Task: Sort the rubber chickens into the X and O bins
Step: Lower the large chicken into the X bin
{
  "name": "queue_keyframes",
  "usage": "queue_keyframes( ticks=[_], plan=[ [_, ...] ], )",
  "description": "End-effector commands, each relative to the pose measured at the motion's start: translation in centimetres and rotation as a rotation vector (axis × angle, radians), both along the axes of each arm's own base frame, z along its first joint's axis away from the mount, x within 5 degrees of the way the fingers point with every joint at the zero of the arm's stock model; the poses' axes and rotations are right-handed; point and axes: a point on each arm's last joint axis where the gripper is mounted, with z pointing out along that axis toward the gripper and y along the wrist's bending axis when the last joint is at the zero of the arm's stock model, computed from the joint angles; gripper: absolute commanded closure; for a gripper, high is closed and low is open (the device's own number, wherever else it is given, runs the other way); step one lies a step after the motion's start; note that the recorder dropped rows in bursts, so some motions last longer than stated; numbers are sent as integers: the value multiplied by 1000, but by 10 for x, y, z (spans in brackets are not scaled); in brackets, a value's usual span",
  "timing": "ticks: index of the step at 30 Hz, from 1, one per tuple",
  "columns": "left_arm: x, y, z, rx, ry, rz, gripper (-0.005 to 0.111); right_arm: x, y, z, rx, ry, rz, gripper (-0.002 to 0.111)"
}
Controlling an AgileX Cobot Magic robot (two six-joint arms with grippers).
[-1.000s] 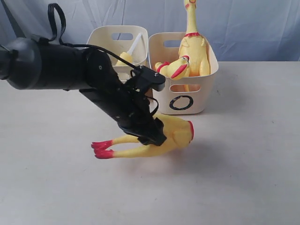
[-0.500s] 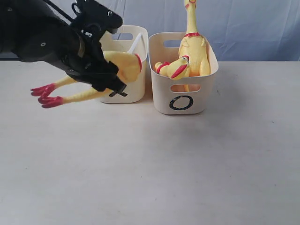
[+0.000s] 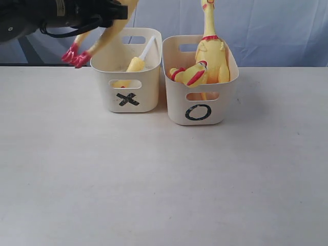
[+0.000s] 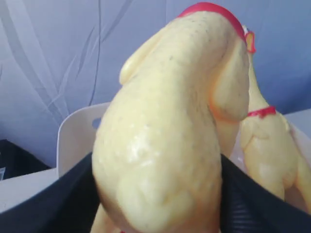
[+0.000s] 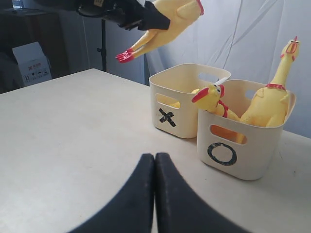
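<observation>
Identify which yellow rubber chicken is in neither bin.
The headless yellow rubber chicken body, held aloft by the left end effector near the cream X-marked tub; the others sit inside tubs.

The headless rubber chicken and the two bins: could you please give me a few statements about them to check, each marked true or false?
1. The left gripper holds the headless chicken up in the air. True.
2. The O bin has nothing in it. False: it holds two whole chickens, an upright chicken and a slumped chicken.
3. The right gripper is shut and holds nothing. True.
4. In the exterior view the X bin stands to the right of the O bin. False: it stands to its left.
</observation>
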Motion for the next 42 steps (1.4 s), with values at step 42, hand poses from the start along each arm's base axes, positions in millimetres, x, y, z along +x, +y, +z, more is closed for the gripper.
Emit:
queue_keyframes(
  ticks=[42],
  plan=[
    [137, -18, -117, -61, 72, 31, 107, -1, 0, -1, -3, -3, 2, 108]
  ],
)
